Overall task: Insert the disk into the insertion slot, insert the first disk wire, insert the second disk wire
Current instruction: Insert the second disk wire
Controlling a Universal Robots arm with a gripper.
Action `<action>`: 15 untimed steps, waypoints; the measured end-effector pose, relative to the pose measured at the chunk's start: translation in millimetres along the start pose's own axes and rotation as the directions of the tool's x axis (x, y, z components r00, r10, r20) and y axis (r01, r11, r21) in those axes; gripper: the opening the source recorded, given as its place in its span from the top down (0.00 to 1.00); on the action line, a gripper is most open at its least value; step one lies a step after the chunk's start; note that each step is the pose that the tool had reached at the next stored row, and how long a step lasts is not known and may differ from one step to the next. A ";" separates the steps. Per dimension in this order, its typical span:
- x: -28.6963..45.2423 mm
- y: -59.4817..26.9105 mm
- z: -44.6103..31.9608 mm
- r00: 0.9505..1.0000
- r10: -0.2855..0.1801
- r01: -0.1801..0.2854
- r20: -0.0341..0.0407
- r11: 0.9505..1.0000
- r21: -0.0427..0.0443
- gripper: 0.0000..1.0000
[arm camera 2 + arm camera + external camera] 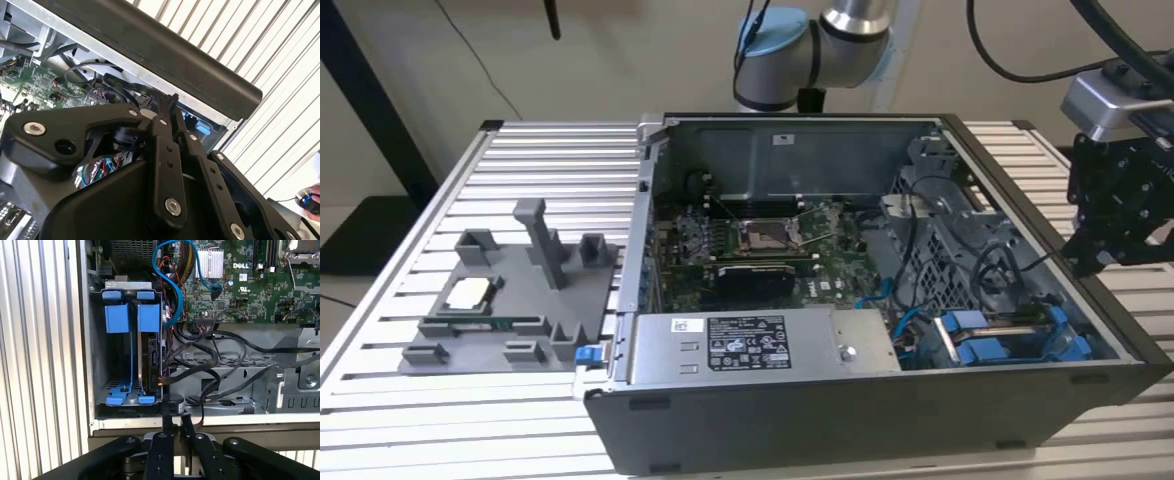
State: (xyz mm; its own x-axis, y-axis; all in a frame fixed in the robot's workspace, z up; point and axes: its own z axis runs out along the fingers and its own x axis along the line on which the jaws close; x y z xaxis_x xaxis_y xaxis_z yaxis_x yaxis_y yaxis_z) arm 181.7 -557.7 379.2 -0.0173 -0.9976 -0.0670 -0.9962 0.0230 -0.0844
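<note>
We see the gripper (1087,255) hovering just outside the computer case (854,420), at the exterior view's right, above the wall beside the drive bay. In both wrist views its fingers (164,450) are slightly apart, and we can make out nothing between them. The disk (150,357) stands on edge in its blue carrier (148,317), seated in the bay beside a second blue carrier (117,320). Black cables (210,360) crowd its exposed edge; we cannot tell whether they are plugged in.

Black claw (173,426) angled downward, fingers (164,114) slightly apart, silver-and-blue arm joint (817,40) high in exterior view
</note>
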 end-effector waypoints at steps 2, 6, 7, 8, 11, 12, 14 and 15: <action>0.0 0.0 0.0 1.000 0.000 0.000 0.000 1.000 0.000 0.76; -0.4 0.2 1.4 1.000 -0.001 0.001 -0.006 1.000 0.004 0.69; -0.5 0.3 2.5 1.000 -0.001 0.001 -0.006 1.000 0.008 0.69; -0.6 0.4 3.4 1.000 -0.001 0.001 -0.006 1.000 0.012 0.69; -0.7 0.4 3.6 1.000 -0.002 0.002 -0.012 1.000 0.016 0.69; -0.7 0.4 3.5 1.000 -0.003 0.003 -0.017 1.000 0.016 0.69; -0.8 0.5 3.7 1.000 -0.003 0.003 -0.025 1.000 0.016 0.69; -0.8 0.5 3.6 0.999 -0.004 0.004 -0.035 1.000 0.016 0.69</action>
State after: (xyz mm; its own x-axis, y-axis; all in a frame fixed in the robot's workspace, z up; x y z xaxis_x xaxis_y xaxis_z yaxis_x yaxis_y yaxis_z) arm 181.5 -556.6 375.7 -0.0165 -0.9994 -0.0315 -0.9947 0.0196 -0.1007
